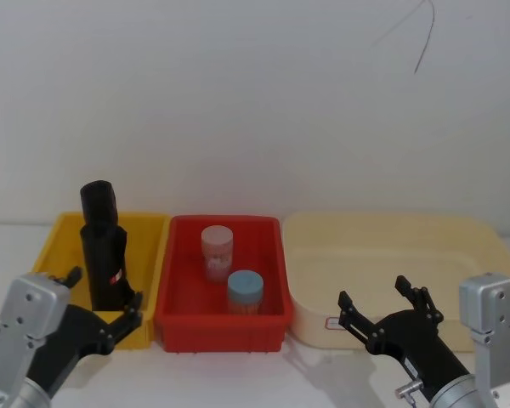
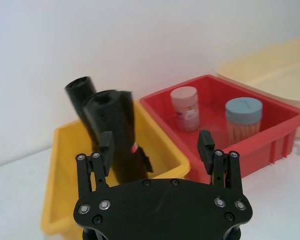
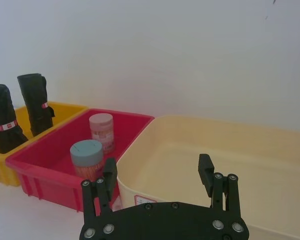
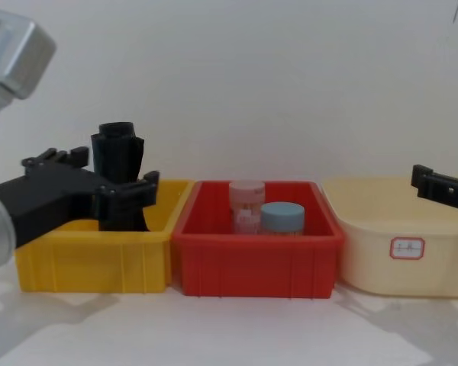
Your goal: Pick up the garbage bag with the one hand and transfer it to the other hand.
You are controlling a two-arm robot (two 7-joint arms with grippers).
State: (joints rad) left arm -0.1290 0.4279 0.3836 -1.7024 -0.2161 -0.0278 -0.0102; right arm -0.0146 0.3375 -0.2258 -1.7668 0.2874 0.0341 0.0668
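**Pickup not yet made, handover still ahead**

Nearest, on the robot's left: left gripper [image 2: 156, 145], spread wide and holding nothing, reaching in over the front of the yellow bin [image 4: 91, 263]. Straddles the bag [image 2: 114, 125], which sits close to one finger; no touch to be made out. On the right: right gripper [image 3: 158, 170], also wide open and empty, hovering at the near rim of the cream tub [image 4: 366, 252], well apart from the bag.

Judged from this: no grip, no lift, no transfer yet. Left to do: close on the bag, raise it clear of the bin, carry it toward the middle, pass it across, let go.

Containers, side by side in a row:

- Yellow bin: holds the bag roughly upright toward the front, with a red-and-white label on its side. Behind it, a second roll [image 2: 80, 92], black and tilted.
- Red bin [image 4: 256, 263]: holds a blue-lidded jar [image 1: 245, 291] nearer and a pink jar [image 1: 217, 251] just behind, both upright.
- Cream tub: nothing seen inside; a small label on its front wall.
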